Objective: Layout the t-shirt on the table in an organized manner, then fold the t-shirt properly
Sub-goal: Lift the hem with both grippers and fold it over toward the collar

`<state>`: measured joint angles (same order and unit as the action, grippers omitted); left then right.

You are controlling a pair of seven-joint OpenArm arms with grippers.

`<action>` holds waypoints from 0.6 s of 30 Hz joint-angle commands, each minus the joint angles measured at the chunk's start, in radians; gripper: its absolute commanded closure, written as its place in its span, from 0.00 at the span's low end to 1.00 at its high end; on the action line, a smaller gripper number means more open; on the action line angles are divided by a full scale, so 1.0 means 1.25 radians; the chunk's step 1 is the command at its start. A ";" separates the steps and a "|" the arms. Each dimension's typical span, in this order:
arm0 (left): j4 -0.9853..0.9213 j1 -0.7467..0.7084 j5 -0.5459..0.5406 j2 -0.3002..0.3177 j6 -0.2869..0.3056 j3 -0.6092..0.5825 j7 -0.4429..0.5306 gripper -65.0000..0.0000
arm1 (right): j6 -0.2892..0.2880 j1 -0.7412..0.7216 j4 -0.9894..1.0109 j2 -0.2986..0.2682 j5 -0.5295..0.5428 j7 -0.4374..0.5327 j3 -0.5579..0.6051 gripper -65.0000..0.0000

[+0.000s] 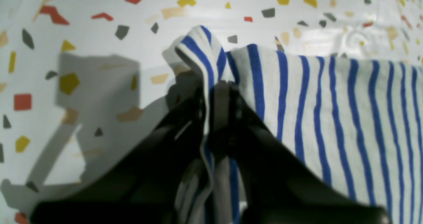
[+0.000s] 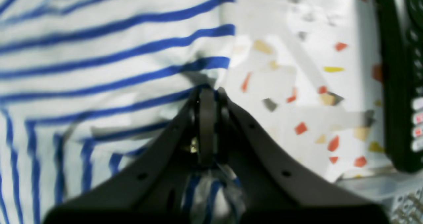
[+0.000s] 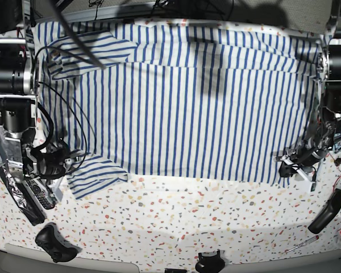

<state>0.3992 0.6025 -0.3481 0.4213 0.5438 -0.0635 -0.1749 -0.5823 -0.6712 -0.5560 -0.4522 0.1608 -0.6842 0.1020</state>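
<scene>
Both grippers clenched on cloth, the t-shirt (image 3: 176, 96) spread across the table (image 3: 176, 222).

My left gripper (image 1: 214, 88) pinches a bunched corner at the hem edge; my right gripper (image 2: 208, 95) is clamped on the shirt's edge near a sleeve, with cloth wadded between its jaws. In the base view I see the body lying mostly flat, though one sleeve (image 3: 96, 173) sits crumpled at the near corner. I judge the layout done and the far side folded in; the near-side fold and later folds remain.

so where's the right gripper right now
In the base view the right gripper is at the left side, shut on the t-shirt near its lower sleeve, above the bare table.
</scene>
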 commanded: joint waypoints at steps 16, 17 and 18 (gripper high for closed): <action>0.425 -0.252 -0.106 0.078 0.026 0.146 -0.154 1.00 | 0.009 0.253 -0.428 -0.137 0.258 -0.084 -0.033 1.00; 0.455 -0.279 -0.109 0.078 0.026 0.157 -0.154 1.00 | 0.011 0.275 -0.462 -0.139 0.257 -0.089 -0.052 1.00; 0.482 -0.304 -0.115 0.078 0.026 0.168 -0.155 1.00 | 0.011 0.296 -0.495 -0.139 0.258 -0.094 -0.075 1.00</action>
<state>0.9859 0.1967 -0.4728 0.4957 0.5758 0.1383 -0.3946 -0.5694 -0.2760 -1.1625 -0.6048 0.4721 -0.8131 0.0147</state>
